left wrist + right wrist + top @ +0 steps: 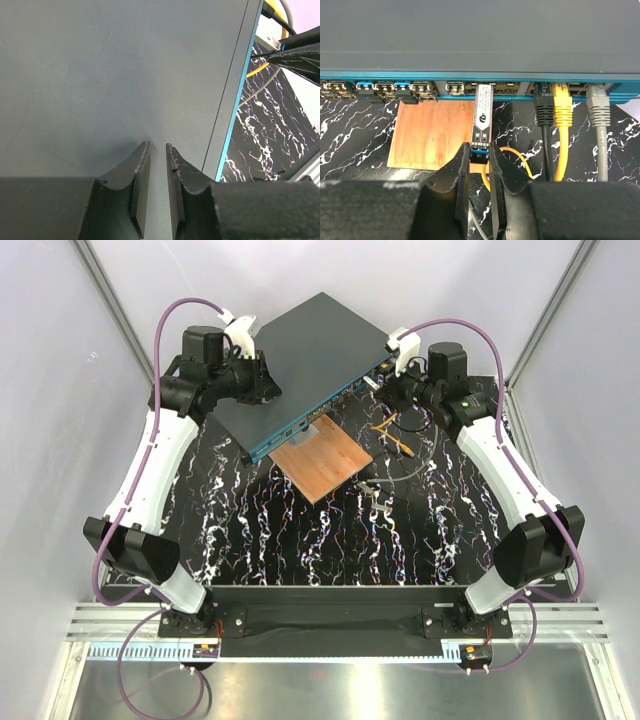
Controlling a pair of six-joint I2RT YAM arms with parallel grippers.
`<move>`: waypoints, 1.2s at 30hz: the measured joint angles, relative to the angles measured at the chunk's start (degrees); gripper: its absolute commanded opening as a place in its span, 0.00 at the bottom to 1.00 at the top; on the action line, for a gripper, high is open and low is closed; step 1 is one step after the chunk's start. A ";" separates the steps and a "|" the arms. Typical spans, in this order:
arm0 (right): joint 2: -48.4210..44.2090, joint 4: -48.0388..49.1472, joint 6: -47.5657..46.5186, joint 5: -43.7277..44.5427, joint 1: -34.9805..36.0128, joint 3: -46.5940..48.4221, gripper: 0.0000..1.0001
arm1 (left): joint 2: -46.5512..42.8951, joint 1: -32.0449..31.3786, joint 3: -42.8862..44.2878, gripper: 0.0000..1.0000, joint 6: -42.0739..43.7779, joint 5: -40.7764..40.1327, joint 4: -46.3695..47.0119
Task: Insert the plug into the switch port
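The plug (482,115) is a slim silver module with a blue latch at its rear end. My right gripper (480,150) is shut on that rear end. The plug's front tip sits at the mouth of a switch port (484,87) on the teal front face (460,96) of the dark box (480,35), and most of its length is still outside. In the top view, the right gripper (385,388) is at the right end of the box (310,350). My left gripper (158,145) rests over the box top (100,75) near its left edge, with a narrow empty gap between the fingers.
A copper-brown plate (322,462) lies on the black marbled mat just in front of the box. Black (544,125), yellow (563,130) and grey (599,125) cables are plugged in to the right of the plug. Loose cable loops (395,430) lie beside the right gripper.
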 measured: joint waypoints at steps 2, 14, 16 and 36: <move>0.00 0.00 -0.04 -0.02 0.20 0.00 0.00 | 0.00 0.00 0.00 0.23 0.00 0.00 0.17; 0.02 0.02 -1.27 -0.87 0.98 0.20 0.00 | 0.00 0.00 0.00 0.23 -0.22 0.02 0.35; 0.02 0.02 -1.46 -0.90 0.98 0.20 0.00 | 0.00 0.00 0.00 0.23 -0.37 0.02 0.46; 1.73 -1.55 -2.49 -0.35 0.96 1.16 0.00 | 0.00 0.00 0.02 0.23 -0.46 0.44 0.68</move>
